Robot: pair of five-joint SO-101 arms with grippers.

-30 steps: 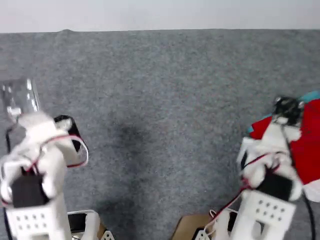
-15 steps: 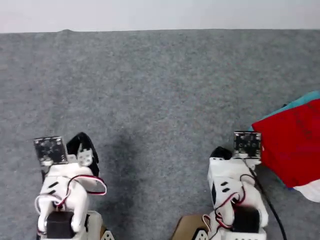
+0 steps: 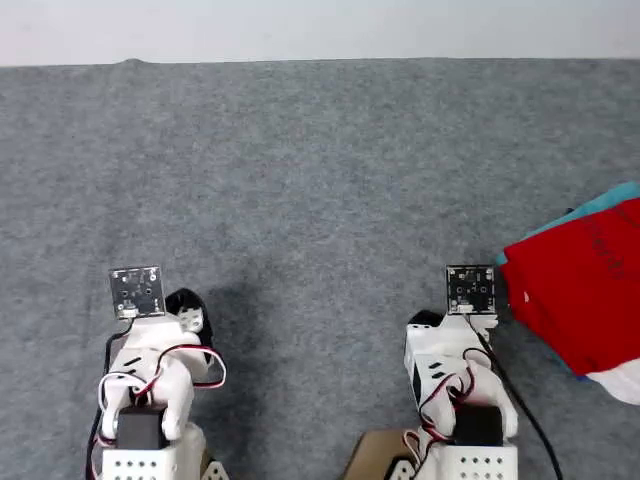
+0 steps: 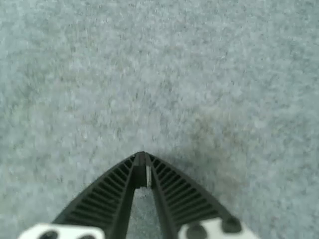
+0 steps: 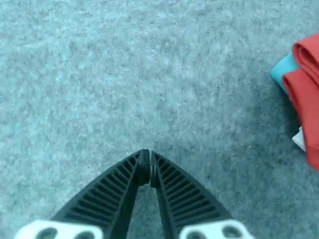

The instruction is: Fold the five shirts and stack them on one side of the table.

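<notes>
Left wrist view: the left tool (image 4: 142,158) is seen closed, jaws met at the tips with nothing between them, above the grey felt counter (image 4: 159,59). The right tool (image 5: 148,157) is likewise closed and empty, with folded cloth lying near it.

In the high view, the left arm (image 3: 150,385) and the right arm (image 3: 455,380) are set at the near edge. Just beside the right arm, at the counter's right edge, the stack of shirts (image 3: 590,300) is found: a red shirt (image 3: 580,280) on top, a teal shirt (image 3: 612,198) showing at its far side, and a white shirt (image 3: 622,382) at its near side. Five cannot be counted.

The stacking step is judged finished or nearly so. If a shirt remains, it must be spread on the felt between the arms before any fold is made.
</notes>
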